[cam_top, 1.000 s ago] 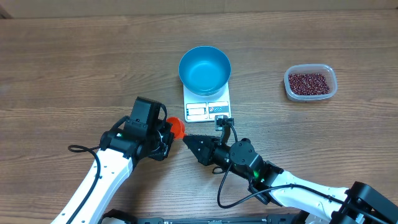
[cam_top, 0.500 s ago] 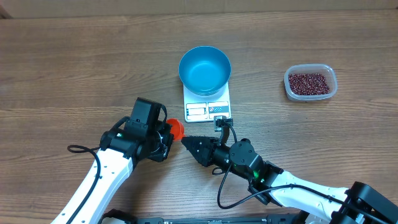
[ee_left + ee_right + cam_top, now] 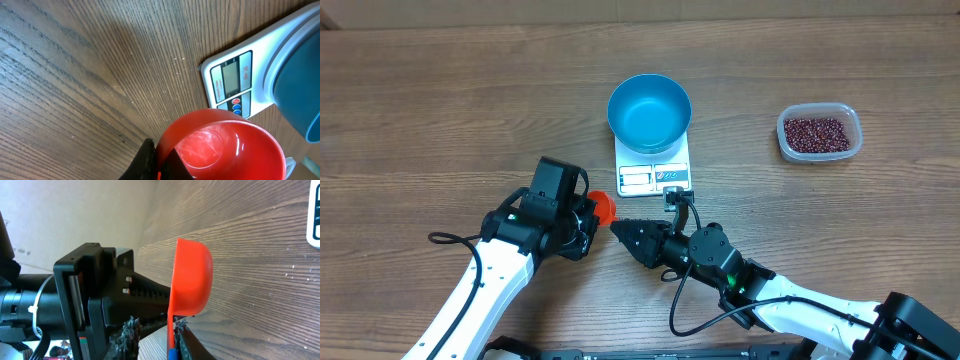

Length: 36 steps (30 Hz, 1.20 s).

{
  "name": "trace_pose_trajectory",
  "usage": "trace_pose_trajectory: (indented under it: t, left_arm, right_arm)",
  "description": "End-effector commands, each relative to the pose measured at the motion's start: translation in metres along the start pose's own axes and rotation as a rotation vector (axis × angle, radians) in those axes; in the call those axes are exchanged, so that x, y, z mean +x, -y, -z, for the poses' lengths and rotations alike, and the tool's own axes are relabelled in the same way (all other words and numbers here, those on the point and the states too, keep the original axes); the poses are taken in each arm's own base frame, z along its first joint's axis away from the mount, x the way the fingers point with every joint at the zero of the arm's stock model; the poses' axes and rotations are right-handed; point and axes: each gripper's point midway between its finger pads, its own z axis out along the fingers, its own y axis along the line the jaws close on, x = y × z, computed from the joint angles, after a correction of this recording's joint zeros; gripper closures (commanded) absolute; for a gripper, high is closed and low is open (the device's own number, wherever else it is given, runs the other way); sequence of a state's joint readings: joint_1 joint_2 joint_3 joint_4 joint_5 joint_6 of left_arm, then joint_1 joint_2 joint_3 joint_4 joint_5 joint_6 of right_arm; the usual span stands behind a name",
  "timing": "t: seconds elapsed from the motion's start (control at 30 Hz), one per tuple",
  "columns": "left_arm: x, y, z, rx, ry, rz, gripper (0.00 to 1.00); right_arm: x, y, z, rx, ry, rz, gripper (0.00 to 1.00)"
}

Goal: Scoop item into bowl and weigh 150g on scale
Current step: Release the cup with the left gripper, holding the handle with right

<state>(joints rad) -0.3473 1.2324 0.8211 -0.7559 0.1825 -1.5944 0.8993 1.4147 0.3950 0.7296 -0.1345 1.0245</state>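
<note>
here, left tool [image 3: 589, 213] clamps a glossy round red scoop [image 3: 604, 206]; right tool [image 3: 618, 228] gap unclear.

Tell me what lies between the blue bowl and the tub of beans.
Nothing. In the overhead view, the stretch of table between the blue bowl and the tub of beans is bare wood.

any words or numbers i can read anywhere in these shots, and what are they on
Nothing here can be read.
Scale: small red print beside the display, too blurred to read; no digits can be made out in the display.
Scale's panel in the overhead view: labels too small to read.
Scoop, bowl, tub: no markings visible.
</note>
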Motion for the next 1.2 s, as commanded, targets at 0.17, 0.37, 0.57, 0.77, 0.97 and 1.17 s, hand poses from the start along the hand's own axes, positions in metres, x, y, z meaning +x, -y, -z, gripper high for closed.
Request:
trace_pose_trajectory:
  t: [0.17, 0.37, 0.57, 0.77, 0.97, 1.17]
  left_arm:
    - [-0.002, 0.004, 0.005, 0.013, 0.027, -0.055, 0.96]
    - [-0.002, 0.003, 0.005, 0.010, 0.027, -0.054, 0.96]
    - [-0.002, 0.003, 0.005, 0.008, 0.027, -0.054, 0.96]
    - [-0.004, -0.003, 0.005, -0.013, 0.034, -0.051, 0.96]
    - [-0.004, -0.003, 0.005, -0.016, 0.034, -0.050, 0.87]
    - [-0.004, -0.003, 0.005, -0.016, 0.035, -0.050, 0.67]
  right_arm:
    - [-0.003, -0.008, -0.001, -0.020, 0.009, 0.004, 0.80]
    - [-0.003, -0.007, -0.001, -0.016, 0.008, 0.004, 0.82]
    - [-0.003, -0.007, -0.001, -0.015, 0.008, 0.007, 0.95]
    - [-0.002, -0.007, -0.001, -0.014, 0.005, 0.007, 0.96]
    - [0.009, -0.012, -0.001, -0.047, -0.059, 0.015, 0.96]
    - [0.010, -0.007, -0.001, -0.031, -0.063, 0.117, 0.96]
